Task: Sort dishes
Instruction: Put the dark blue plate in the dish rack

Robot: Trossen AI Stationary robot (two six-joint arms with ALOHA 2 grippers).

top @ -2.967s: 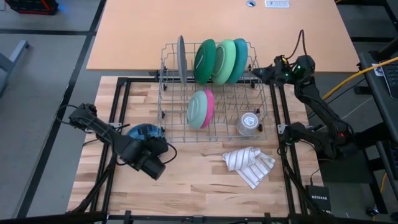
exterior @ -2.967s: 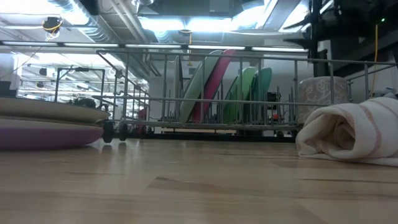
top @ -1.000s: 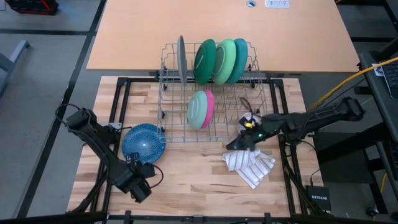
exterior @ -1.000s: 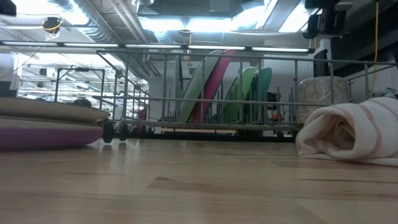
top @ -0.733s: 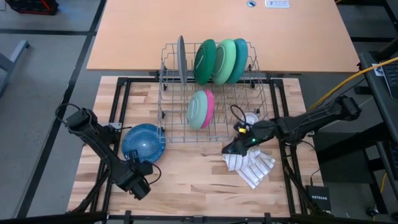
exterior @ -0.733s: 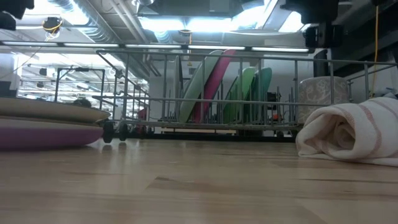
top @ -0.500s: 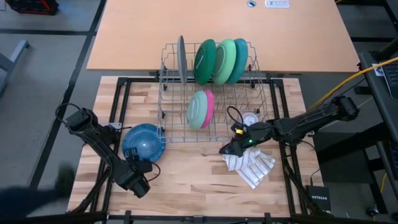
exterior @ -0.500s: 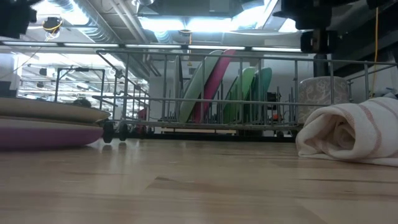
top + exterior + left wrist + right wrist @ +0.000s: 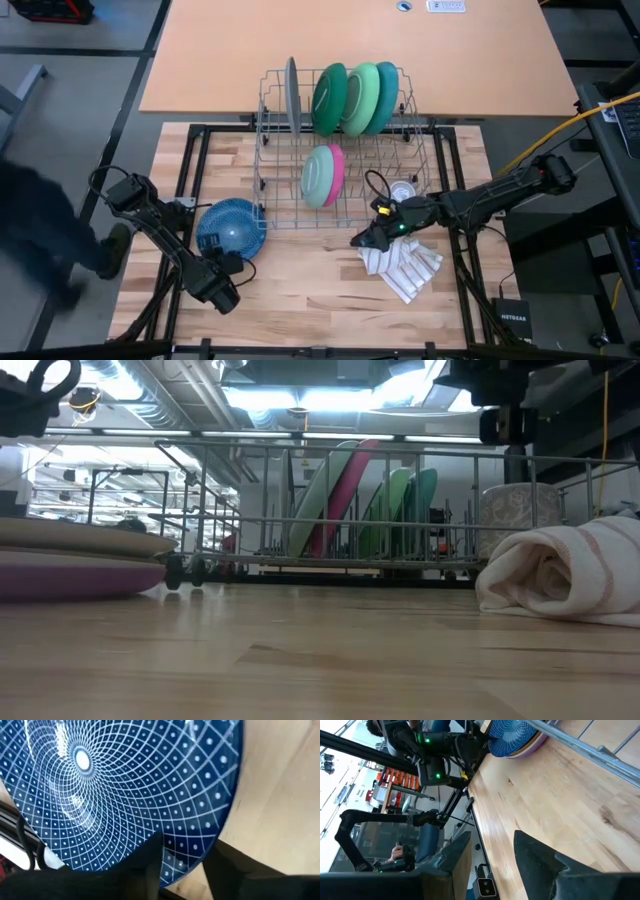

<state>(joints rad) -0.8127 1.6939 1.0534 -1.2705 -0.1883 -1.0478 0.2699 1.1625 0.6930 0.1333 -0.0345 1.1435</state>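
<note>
- Wooden bench [image 9: 300, 290] carries a wire rack [image 9: 345, 205] at its far middle; a striped cloth [image 9: 402, 265] lies in front of the rack, toward the right
- Rack holds upright dishes: a grey plate [image 9: 291, 92], a dark green plate [image 9: 328, 98], a light green plate [image 9: 360, 97] and a teal plate [image 9: 386, 92] in the back row; a pale green plate [image 9: 318, 176] and a pink plate [image 9: 337, 168] stand in front; a glass cup [image 9: 403, 190] sits at the rack's right
- Blue patterned plate [image 9: 231, 228] lies on the bench left of the rack, atop a purple dish [image 9: 60, 575]
- Left pincer [image 9: 182, 865] straddles the blue plate's near rim, fingers [image 9: 150, 860] partly apart; whether they grip it, I cannot tell
- Right pincer [image 9: 358, 240] hovers by the cloth's far-left corner, fingers spread, holding nothing
</note>
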